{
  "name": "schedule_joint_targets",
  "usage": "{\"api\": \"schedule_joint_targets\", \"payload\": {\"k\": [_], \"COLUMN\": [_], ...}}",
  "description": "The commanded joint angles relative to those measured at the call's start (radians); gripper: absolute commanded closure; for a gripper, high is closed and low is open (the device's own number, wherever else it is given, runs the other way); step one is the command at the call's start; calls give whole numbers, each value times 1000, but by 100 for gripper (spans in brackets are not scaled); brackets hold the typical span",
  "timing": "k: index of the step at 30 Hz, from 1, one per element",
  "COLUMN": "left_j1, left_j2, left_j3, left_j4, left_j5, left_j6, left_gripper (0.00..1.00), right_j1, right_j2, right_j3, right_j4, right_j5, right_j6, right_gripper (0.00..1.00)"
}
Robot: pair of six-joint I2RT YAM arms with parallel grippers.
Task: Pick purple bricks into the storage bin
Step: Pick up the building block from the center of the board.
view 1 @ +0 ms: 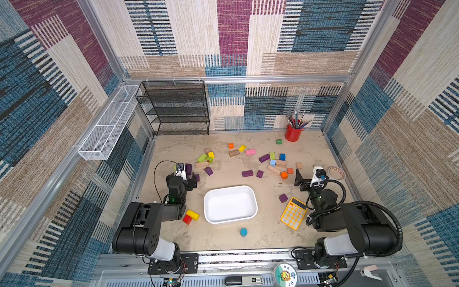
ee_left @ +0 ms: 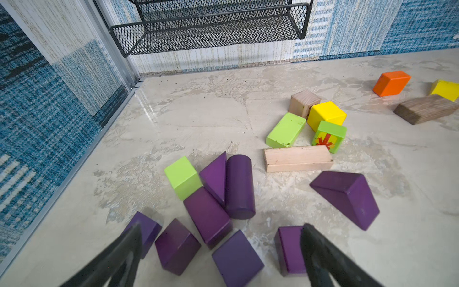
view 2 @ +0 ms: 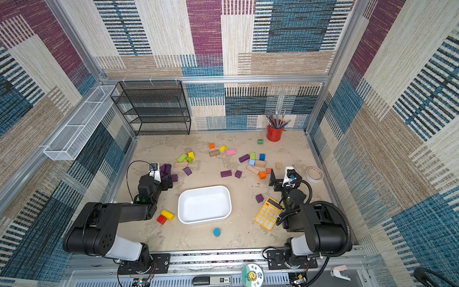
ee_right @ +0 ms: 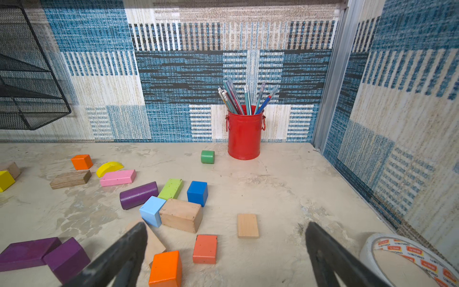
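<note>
The purple bricks (ee_left: 211, 216) all lie on the worktop (view 1: 223, 239), outside the bin (view 1: 230, 206). The thickest cluster (wedges, a cylinder, some blocks) sits on the left, in front of the black rack (view 1: 173, 106), with a lime cube (ee_left: 182, 177) against its far edge. The left gripper (ee_left: 221, 227) hangs low over this cluster with its fingers (ee_left: 124, 253) spread wide, gripping nothing. Whether the tips touch a brick I cannot tell. Just right of the cluster lies a lone wedge (view 1: 208, 171). Beyond the bin a bar (view 1: 247, 173) and a small cube (view 1: 259, 174) lie side by side. A rounded bar (view 1: 264, 158) lies further back at the edge of a mixed pile of blocks. One more cube (view 1: 283, 198) sits just beside the yellow calculator (view 1: 294, 213).

The bin stands at the middle front of the worktop, between the two arms, its white floor bare.

The right gripper (ee_right: 226, 225) hovers on the right (fingers (ee_right: 325, 256) wide apart too, holding nothing) beside orange blocks (ee_right: 165, 269), with a tape roll (ee_right: 412, 251) close by. A red pot (view 1: 293, 133) of pens stands at the back wall.
</note>
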Motion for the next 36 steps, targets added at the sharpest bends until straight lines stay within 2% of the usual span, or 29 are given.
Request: {"api": "schedule_joint_targets", "payload": {"k": [1,14,23,36], "left_j1": [-6,-99,-161,-218], "left_j2": [-27,-78,-104,-154], "left_j3": [4,99,219,347], "left_j4": [8,-177,-409,-658], "left_j5": [-22,-184,-284,-276], "left_j6": [16,73,65,-46], "left_gripper": [0,1,1,1], "right_j1": [1,1,1,1], "right_j2": [-18,-145,-206,-243], "right_j3": [-7,18,23,55], "right_j4": [37,-126,-174,-269], "right_j5": [22,34,95,147], "right_j6": [8,23,42,82], "right_gripper": [1,0,0,1]}}
